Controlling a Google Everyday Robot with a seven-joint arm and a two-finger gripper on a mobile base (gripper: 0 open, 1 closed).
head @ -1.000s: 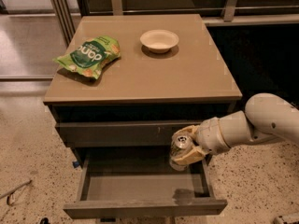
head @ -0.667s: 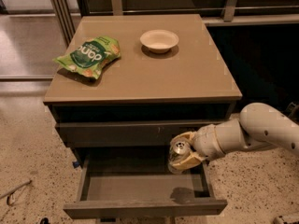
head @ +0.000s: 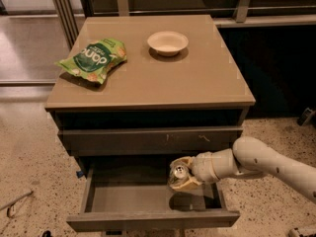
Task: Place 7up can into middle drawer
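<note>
1. Broadly, the cabinet [head: 148, 90] fills mid-scene, and its top carries things the task leaves alone.
2. The middle drawer [head: 148, 220] is pulled out toward the near side with its flat floor bare, so the can has a free landing place.
3. The arm [head: 269, 159] reaches in low from the right, passing under the scratched drawer front [head: 148, 141].
4. The green snack bag [head: 94, 59] lies far left on the top and the white bowl [head: 168, 42] far centre, both well apart from the work.
5. The gripper [head: 181, 176] hangs over the drawer's right part, fingers clamped around the can.
6. The 7up can [head: 177, 174] is held tilted above the drawer floor, with its shadow beneath; I judge it not yet set down.
</note>
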